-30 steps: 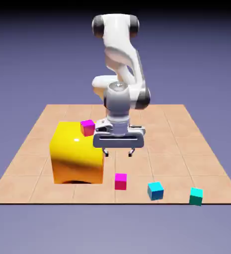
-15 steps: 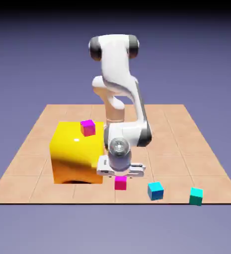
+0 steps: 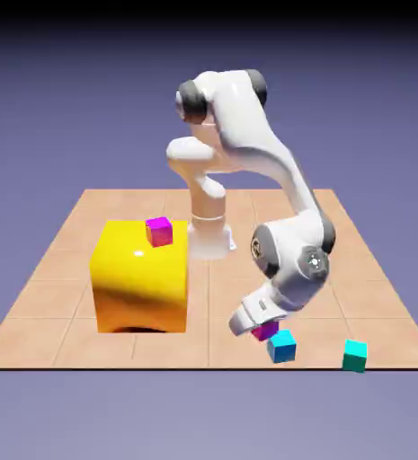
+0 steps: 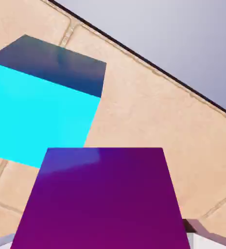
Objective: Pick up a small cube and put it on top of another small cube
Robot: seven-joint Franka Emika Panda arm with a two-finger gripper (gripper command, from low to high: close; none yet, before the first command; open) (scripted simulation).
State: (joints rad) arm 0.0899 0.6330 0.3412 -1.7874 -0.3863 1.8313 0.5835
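Carry stage: gripper (image 3: 264, 329) clamped on the tiny hot-pink cube (image 3: 266, 331), held low beside its target.

The pink cube fills the lower hand view between the fingertips, which it mostly hides; the grip looks secure. In the exterior view it hangs just above and to the left of the tiny sky-blue cube (image 3: 282, 345), which sits near the front edge of the tan tiled bench (image 3: 59, 305), and the hand is tilted. Judgement: the pink cube needs levelling and centring squarely over the blue top face, edges parallel, then a slow descent and release only once seated. Risk: the low approach could nudge the blue cube. The greener turquoise cube (image 3: 355, 355) stands well apart.
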